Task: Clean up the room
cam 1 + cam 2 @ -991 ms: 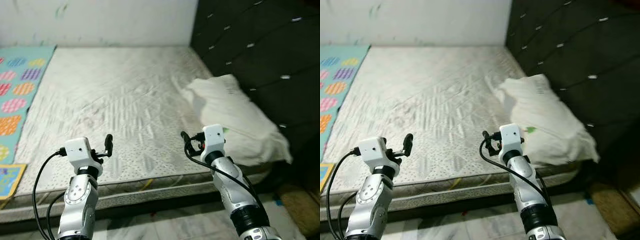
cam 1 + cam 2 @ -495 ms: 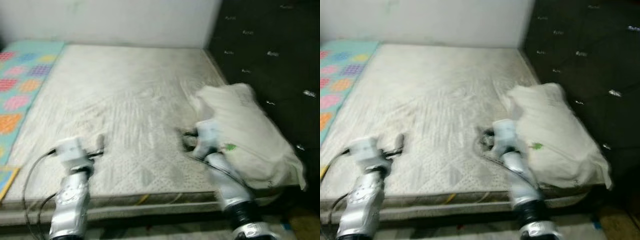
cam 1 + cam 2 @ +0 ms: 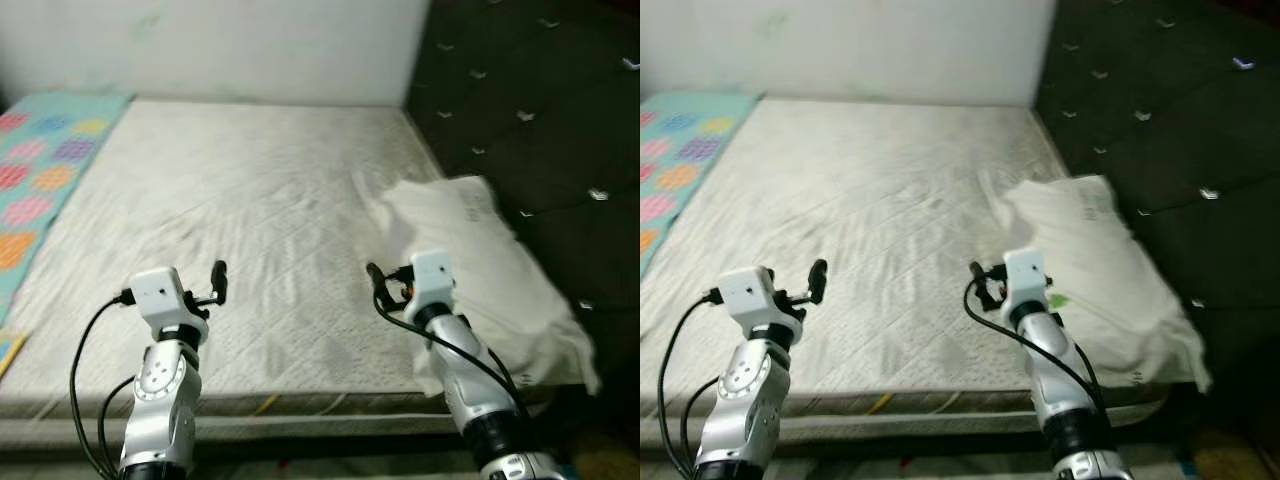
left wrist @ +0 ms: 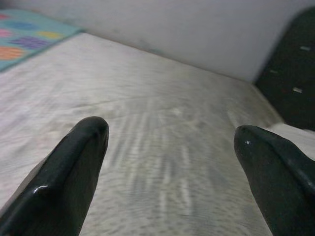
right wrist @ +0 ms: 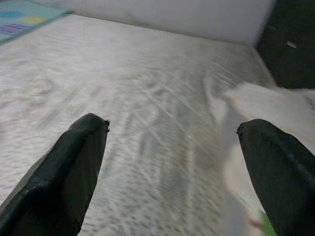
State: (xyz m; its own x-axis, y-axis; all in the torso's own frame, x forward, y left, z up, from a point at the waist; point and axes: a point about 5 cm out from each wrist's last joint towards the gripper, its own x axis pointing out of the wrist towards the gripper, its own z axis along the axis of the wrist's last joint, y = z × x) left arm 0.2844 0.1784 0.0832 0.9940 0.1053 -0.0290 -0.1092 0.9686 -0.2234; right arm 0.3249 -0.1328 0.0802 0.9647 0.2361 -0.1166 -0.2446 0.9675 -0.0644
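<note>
Ok, I've got both tools up over the bed's [image 3: 250, 200] near edge, fingers spread wide, nothing held or touched. Left tool [image 4: 170, 162] faces bare mattress. Right tool [image 5: 172, 162] sits just beside the white pillow [image 3: 480, 260], w/ the dark headboard [image 3: 540, 100] behind it.

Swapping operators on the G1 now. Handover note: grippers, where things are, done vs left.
Left gripper: jaws open, empty, raised over the near edge of the mattress.
Right gripper: jaws open, empty, raised over the mattress just beside the pillow.
The white pillow lies skewed at the mattress's right side near the dark tufted headboard, its near corner hanging past the mattress edge. A colourful play mat lies along the mattress's left side.
Done: nothing gripped yet.
Left: probably grasp the pillow with the right gripper and square it against the headboard.
</note>
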